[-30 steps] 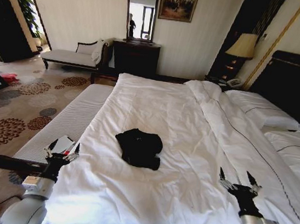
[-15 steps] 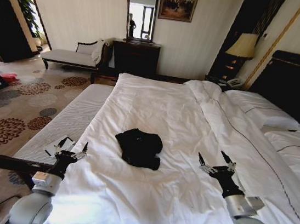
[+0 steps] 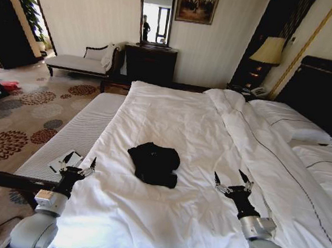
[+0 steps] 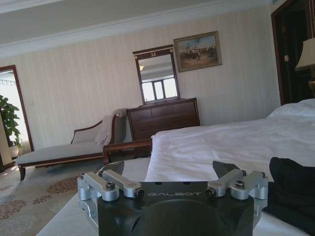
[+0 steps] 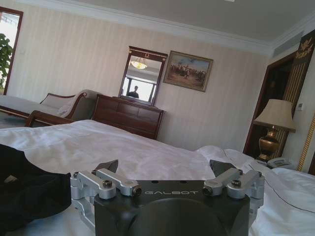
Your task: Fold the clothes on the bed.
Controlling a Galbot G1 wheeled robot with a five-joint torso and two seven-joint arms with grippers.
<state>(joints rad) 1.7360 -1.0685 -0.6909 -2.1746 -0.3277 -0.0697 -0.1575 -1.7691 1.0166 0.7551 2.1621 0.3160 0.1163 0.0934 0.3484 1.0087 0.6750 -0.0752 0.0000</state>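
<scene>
Black clothes (image 3: 154, 163) crumpled on bed (image 3: 214, 130)

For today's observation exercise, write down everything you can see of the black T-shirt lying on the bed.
The black T-shirt is a small, soft-looking dark garment, crumpled into a loose heap rather than spread flat, so no lettering or clear sleeve shape can be made out. It lies on the white duvet of the bed, near the foot end. Only the duvet touches it. The left gripper and right gripper flank it, apart from it, jaws open.
</scene>
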